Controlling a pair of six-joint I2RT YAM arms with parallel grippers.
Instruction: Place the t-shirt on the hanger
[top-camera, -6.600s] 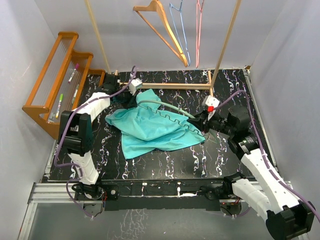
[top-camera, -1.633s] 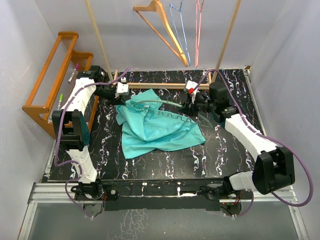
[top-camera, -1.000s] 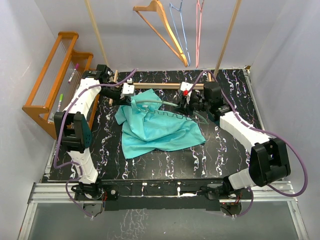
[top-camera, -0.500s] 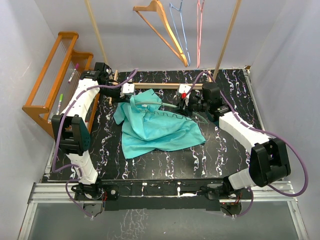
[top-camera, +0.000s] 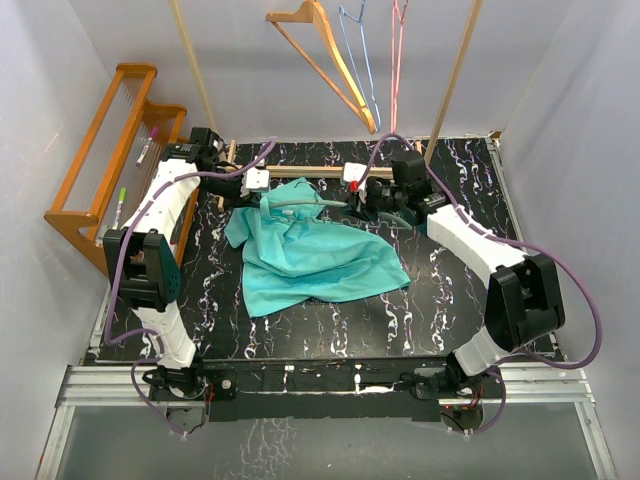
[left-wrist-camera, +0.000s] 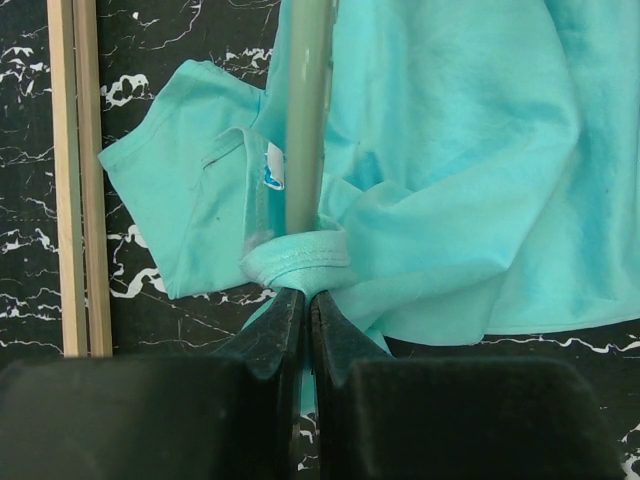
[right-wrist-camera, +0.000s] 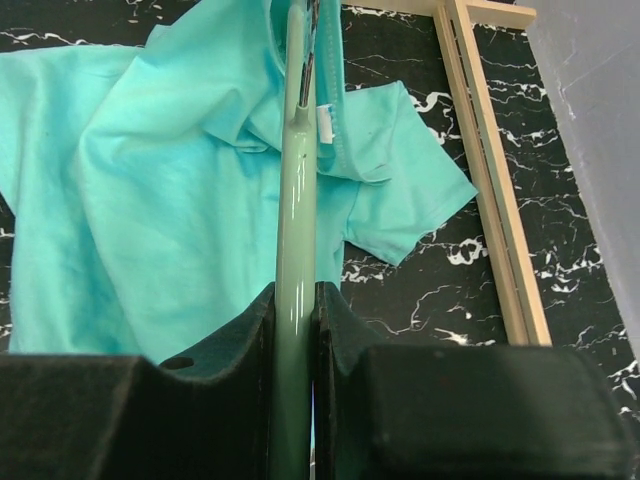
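The teal t-shirt (top-camera: 315, 255) lies crumpled on the black marbled table. My left gripper (left-wrist-camera: 306, 297) is shut on a bunched fold of its collar hem (left-wrist-camera: 295, 256), at the shirt's far left (top-camera: 262, 190). The pale mint hanger (right-wrist-camera: 298, 200) runs as a straight bar into the shirt's neck opening (left-wrist-camera: 302, 120). My right gripper (right-wrist-camera: 295, 300) is shut on that bar, at the shirt's back edge. Most of the hanger is outside the cloth; a long stretch shows in the top view (top-camera: 300, 203).
A wooden rail frame (top-camera: 300, 171) lies along the table's far side, close behind both grippers. An orange wooden hanger (top-camera: 325, 55), a blue one (top-camera: 360, 50) and a pink one (top-camera: 398, 55) hang above. A wooden rack (top-camera: 115, 150) stands at the left.
My right gripper has moved left and back with the hanger, pushing it further into the shirt. The left gripper has stayed near the collar, and the shirt has bunched a little.
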